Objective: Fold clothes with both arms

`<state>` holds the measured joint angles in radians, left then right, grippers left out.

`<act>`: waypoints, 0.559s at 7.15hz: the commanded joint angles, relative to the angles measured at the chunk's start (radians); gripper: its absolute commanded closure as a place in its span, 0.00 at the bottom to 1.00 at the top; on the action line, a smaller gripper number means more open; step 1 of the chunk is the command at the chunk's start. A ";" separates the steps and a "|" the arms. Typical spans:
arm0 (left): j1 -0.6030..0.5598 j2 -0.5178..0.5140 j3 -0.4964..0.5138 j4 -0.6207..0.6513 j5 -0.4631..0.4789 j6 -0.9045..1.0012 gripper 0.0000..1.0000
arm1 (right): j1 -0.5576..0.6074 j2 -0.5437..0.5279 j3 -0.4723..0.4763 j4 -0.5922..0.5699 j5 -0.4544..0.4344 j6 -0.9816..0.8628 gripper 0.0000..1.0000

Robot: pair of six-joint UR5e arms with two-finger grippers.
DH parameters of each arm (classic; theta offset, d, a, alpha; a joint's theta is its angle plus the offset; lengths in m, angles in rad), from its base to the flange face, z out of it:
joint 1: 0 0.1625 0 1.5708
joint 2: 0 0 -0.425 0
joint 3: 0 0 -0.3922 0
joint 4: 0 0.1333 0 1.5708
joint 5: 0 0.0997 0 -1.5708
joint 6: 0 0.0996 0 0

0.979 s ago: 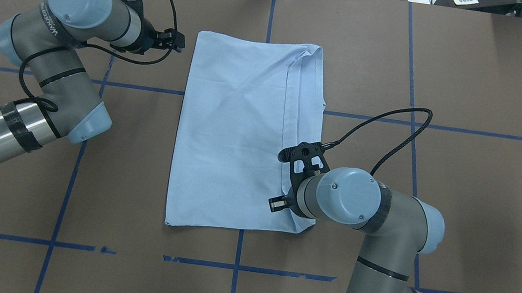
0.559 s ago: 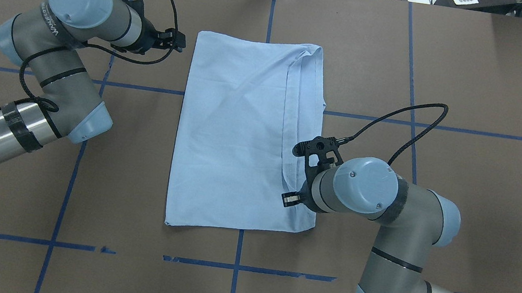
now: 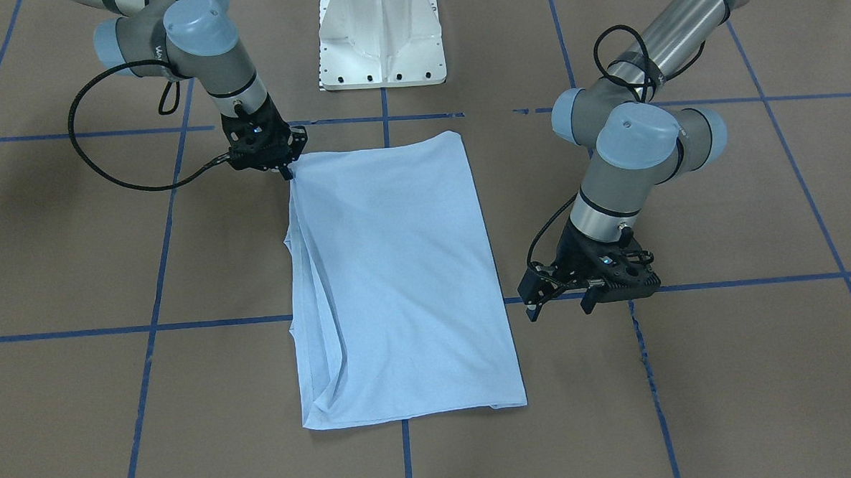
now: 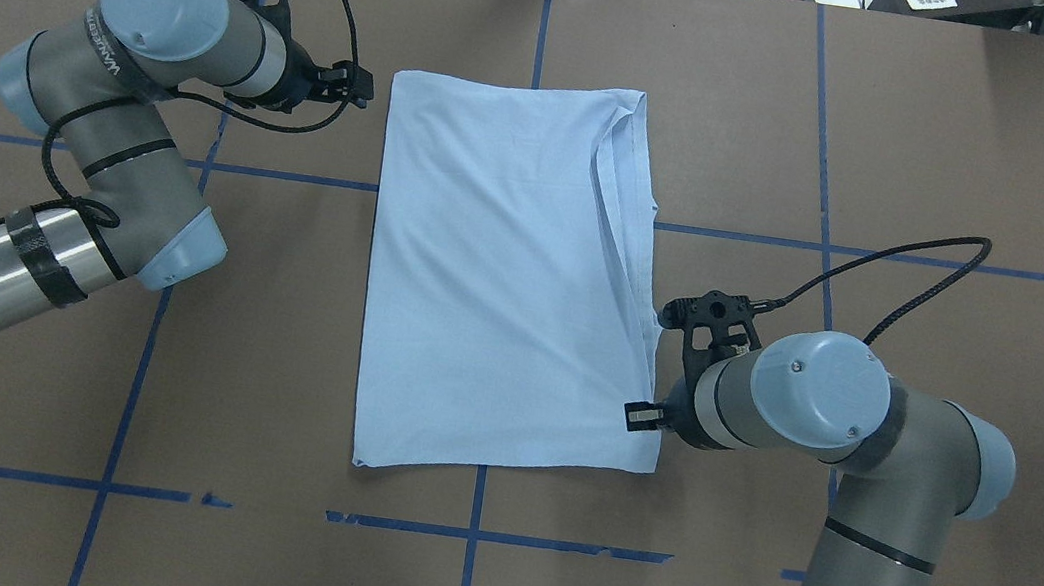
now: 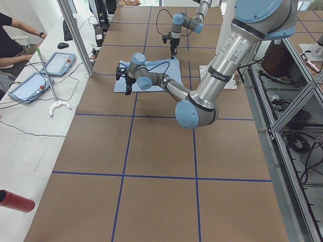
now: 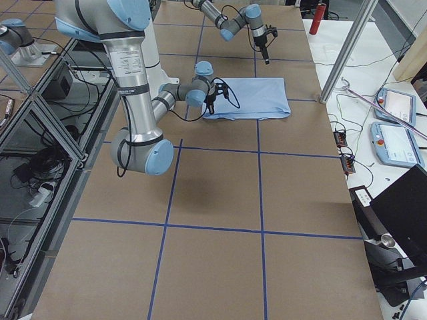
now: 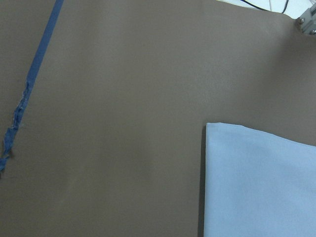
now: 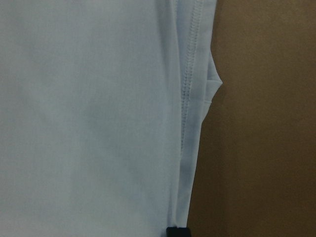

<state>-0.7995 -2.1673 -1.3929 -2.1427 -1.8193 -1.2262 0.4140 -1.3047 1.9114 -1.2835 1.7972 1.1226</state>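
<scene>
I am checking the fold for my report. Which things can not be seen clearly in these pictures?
T-shirt: front and neckline hidden by the folding in every view.
Right hand: fingertips mostly covered by its wrist in the overhead view.
Left hand: outside its wrist view; too small in both side views.
Person: cut off by the left side view's edge.

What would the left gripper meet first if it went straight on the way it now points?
Most likely the bare table: the left gripper points down at it, and in its wrist view the T-shirt lies off to one side. How high it hangs is unclear.
</scene>
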 commanded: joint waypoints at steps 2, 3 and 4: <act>0.002 0.001 0.000 -0.013 0.002 0.002 0.00 | 0.026 -0.002 0.006 0.000 -0.005 0.039 0.00; 0.002 0.000 0.000 -0.013 0.002 0.005 0.00 | 0.054 0.021 0.000 -0.002 -0.006 0.036 0.00; 0.002 0.000 0.000 -0.013 0.000 0.007 0.00 | 0.090 0.075 -0.036 -0.004 -0.004 0.031 0.00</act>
<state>-0.7977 -2.1669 -1.3928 -2.1547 -1.8181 -1.2219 0.4639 -1.2804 1.9059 -1.2853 1.7924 1.1582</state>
